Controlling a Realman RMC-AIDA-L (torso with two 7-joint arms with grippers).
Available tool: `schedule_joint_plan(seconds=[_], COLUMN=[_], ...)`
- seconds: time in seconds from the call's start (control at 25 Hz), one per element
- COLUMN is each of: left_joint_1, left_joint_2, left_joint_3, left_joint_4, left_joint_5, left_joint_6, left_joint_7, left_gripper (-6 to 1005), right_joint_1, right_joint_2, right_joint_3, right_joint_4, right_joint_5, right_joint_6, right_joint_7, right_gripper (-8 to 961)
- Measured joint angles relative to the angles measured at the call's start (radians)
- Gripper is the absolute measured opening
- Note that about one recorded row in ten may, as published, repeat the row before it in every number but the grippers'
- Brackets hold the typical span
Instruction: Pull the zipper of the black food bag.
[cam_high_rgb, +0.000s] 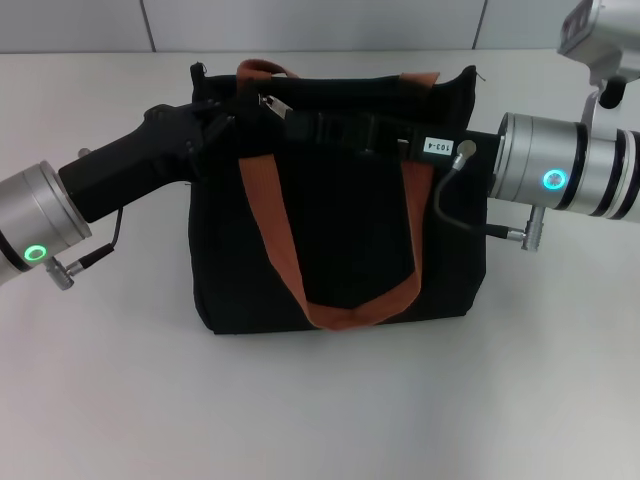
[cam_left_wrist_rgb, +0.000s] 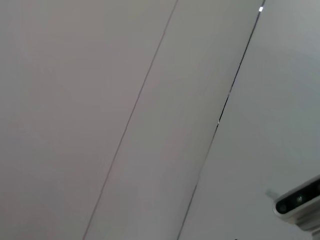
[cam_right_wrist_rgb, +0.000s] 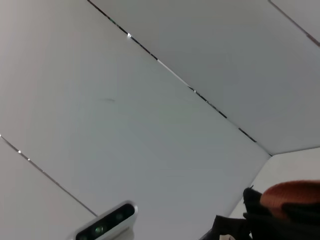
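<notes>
Here both pincers, left pincer (cam_high_rgb: 218, 128) and right pincer (cam_high_rgb: 300, 128), meet atop the black food bag (cam_high_rgb: 340, 220).

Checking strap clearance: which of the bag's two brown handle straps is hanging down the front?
The long brown strap looping down the near face of the black food bag. The other strap only arches above the top edge at the back.
</notes>
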Motion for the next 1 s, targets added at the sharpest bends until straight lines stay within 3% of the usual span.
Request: schedule_joint_plan(seconds=[0.32,1.0], left_joint_1=[0.006,0.043], left_joint_2=[0.000,0.001], left_joint_3=[0.000,-0.001], left_joint_4=[-0.047,-0.093], left_joint_5=[-0.057,-0.108], left_joint_6=[-0.002,-0.040], left_joint_7=[0.215,0.453], left_gripper=[32,32], right_joint_1=[0.014,0.045], right_joint_2=[0.002,0.004], right_joint_3=[-0.009,-0.040], right_joint_4=[-0.004,0.003], right_joint_5=[0.000,0.003], right_joint_6=[0.027,0.077], right_joint_7=[0.035,0.059], right_gripper=[-3,-2])
